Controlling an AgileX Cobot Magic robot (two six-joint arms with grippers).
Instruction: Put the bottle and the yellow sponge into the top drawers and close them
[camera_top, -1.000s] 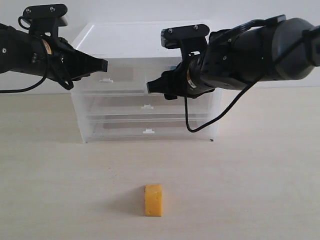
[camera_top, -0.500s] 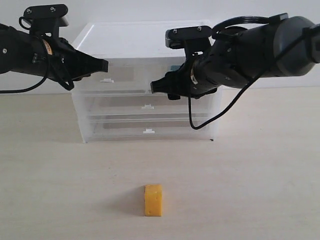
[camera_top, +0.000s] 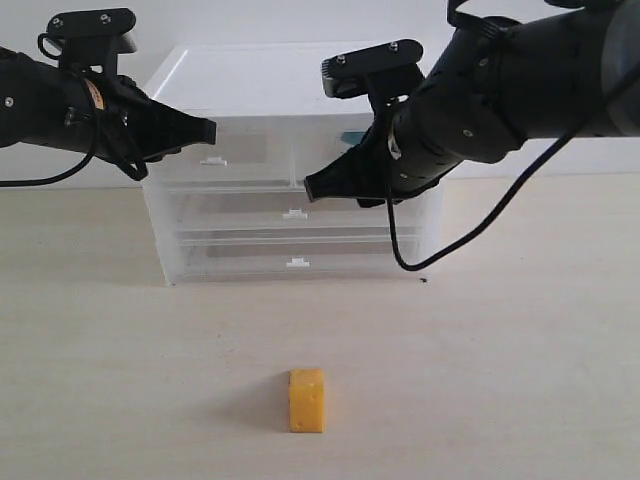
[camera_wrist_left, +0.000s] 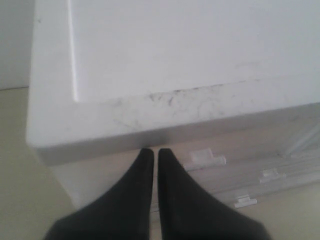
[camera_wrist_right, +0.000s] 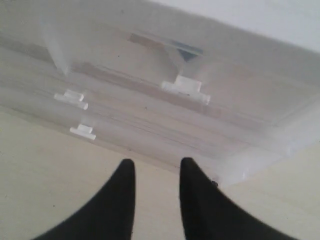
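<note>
The yellow sponge (camera_top: 307, 400) stands alone on the tan table, well in front of the chest. Behind the translucent front of the top right drawer (camera_top: 325, 150) (camera_wrist_right: 225, 95) a teal patch shows, the bottle (camera_top: 350, 136) (camera_wrist_right: 189, 50). That drawer's front sits flush with the chest. The top left drawer (camera_top: 240, 150) (camera_wrist_left: 204, 159) is also pushed in. My right gripper (camera_top: 310, 187) (camera_wrist_right: 156, 162) hovers just in front of the chest, open and empty. My left gripper (camera_top: 210, 130) (camera_wrist_left: 155, 151) is shut on nothing, its tips by the chest's upper left front edge.
The chest has a white top (camera_top: 290, 75) and two full-width drawers (camera_top: 293, 213) below the top pair, both pushed in. A black cable (camera_top: 400, 255) hangs from the right arm in front of the chest's right side. Bare table lies around the sponge.
My right gripper has drawn back from the top right drawer's front and risen a little, and its jaws have narrowed. The left arm and the sponge have not moved.
</note>
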